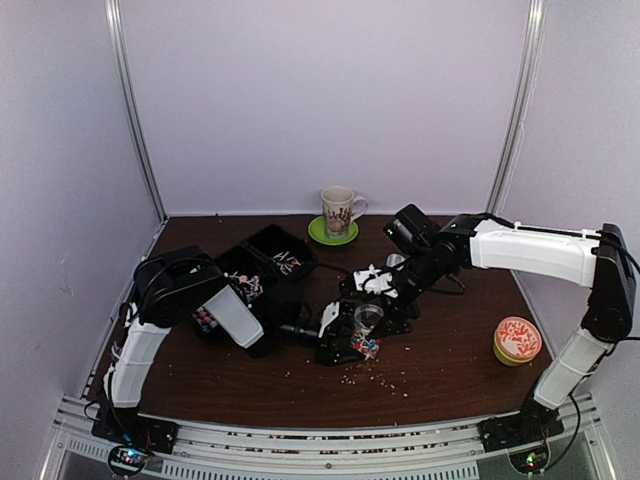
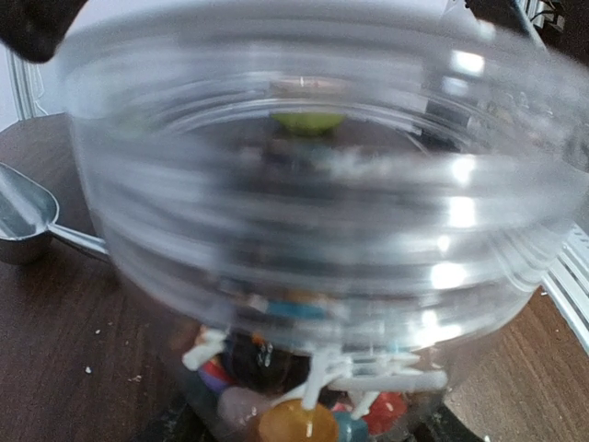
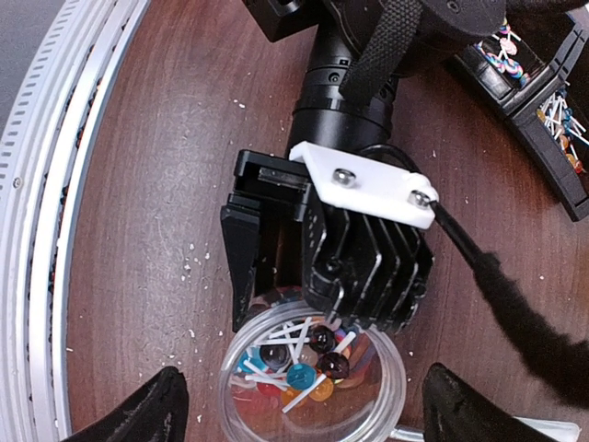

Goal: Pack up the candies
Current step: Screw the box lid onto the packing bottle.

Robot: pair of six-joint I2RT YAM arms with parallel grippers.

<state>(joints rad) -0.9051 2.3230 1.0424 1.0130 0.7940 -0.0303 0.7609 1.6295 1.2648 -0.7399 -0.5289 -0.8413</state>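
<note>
Left jaws around blurred cup (image 2: 304,184), candies (image 2: 296,422) half-hidden

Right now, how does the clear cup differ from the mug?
The clear cup is see-through, with candies showing inside; the mug is opaque cream with a dark print. The cup is held in the left pincer mid-table; the mug stands free on a green saucer at the back. The mug has a handle, the cup none. Both are open-topped.
</note>
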